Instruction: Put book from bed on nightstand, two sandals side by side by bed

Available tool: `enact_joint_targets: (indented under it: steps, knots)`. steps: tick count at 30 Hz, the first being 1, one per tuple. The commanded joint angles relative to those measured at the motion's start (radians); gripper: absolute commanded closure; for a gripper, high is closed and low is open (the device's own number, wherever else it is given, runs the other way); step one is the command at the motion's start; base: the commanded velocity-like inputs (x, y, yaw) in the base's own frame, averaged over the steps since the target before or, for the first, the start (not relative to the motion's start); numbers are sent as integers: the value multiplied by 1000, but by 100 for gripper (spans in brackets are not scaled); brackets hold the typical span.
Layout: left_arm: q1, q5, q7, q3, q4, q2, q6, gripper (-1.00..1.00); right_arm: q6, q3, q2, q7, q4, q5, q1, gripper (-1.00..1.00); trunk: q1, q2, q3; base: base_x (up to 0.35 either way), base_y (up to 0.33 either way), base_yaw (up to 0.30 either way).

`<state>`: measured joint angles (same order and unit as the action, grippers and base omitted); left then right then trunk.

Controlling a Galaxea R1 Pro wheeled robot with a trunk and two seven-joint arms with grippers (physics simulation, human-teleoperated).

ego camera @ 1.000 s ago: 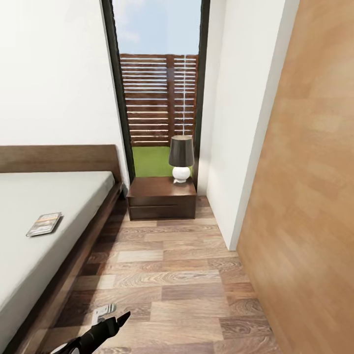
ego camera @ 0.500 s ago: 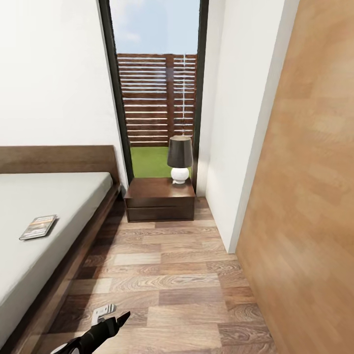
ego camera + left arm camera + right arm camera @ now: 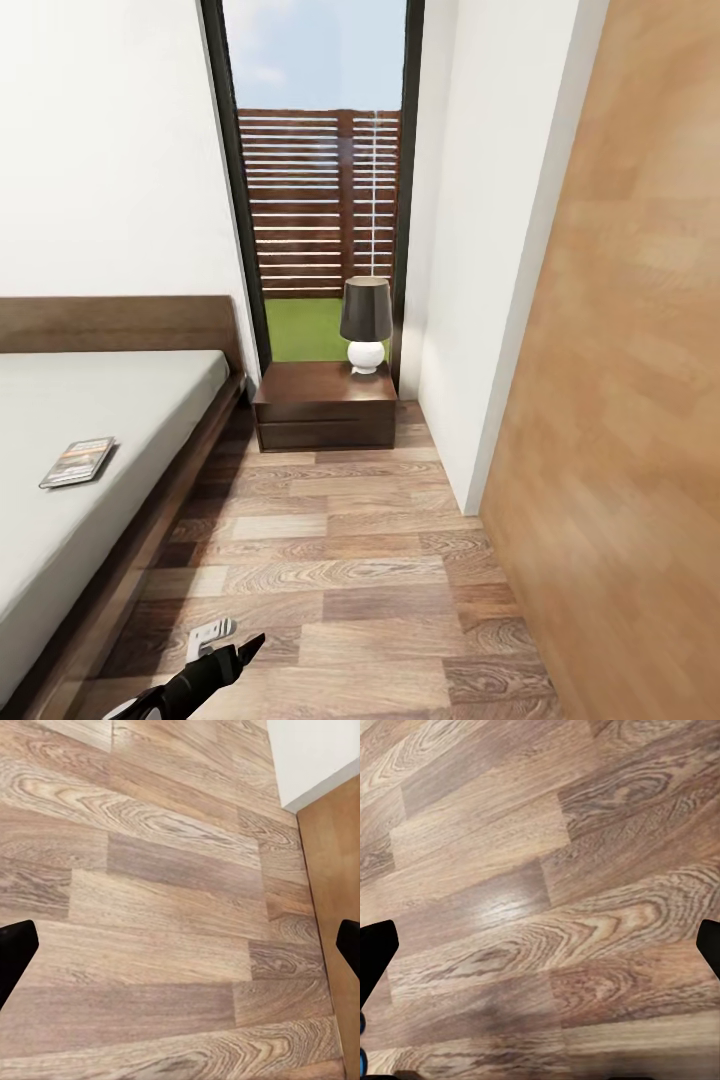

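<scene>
The book (image 3: 78, 461) lies flat on the pale mattress of the bed (image 3: 150, 400), at the left in the head view. Beyond the bed's corner stands the dark-brown nightstand (image 3: 325, 410), under a tall window. My left arm (image 3: 200, 678) reaches in low over the plank floor. In the left wrist view, my left gripper (image 3: 180, 952) is open over bare planks, with black fingertips (image 3: 15, 952) at both sides. My right gripper (image 3: 540, 949) is likewise open above the floor. A sliver of bright blue (image 3: 362, 1061) shows at that picture's edge, too little to tell if it is a sandal.
A lamp (image 3: 366, 322) with a dark shade stands on the nightstand's right part. A white wall corner (image 3: 470, 300) and a tall wooden panel (image 3: 620, 400) close the right side. A strip of wood floor (image 3: 340, 560) runs between them and the bed.
One second ago the whole view shifted a little, so bed, book and nightstand sit further left. Over the last half second nothing has moved. My left arm holds its place.
</scene>
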<state>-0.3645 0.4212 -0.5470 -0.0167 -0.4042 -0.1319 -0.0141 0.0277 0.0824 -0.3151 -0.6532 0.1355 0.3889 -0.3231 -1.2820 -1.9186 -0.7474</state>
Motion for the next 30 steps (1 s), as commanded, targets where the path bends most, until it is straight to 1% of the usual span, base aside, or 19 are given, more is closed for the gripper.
enact_joint_targets:
  steps: [1, 10, 19, 30]
  knots:
    - [-1, 4, -5, -2, 1, 0, -1, -100, 3, 8, 0, -5, -1, -3, -1, -100, 0, 0, -1, 0, 0, 6]
    - [-1, 4, -5, -2, 1, 0, -3, -100, 3, 8, -1, -5, -1, -3, -1, -100, 0, 0, -1, 0, 0, 197]
    - [-1, 4, -5, -1, 1, 0, -2, -100, 3, 8, -1, -5, -1, -3, -1, -100, 0, 0, -1, 13, -2, 36]
    - [-1, 4, -5, -2, 1, 0, -2, -100, 3, 8, -1, -5, -1, -2, -1, -100, 0, 0, -1, 224, -118, 1]
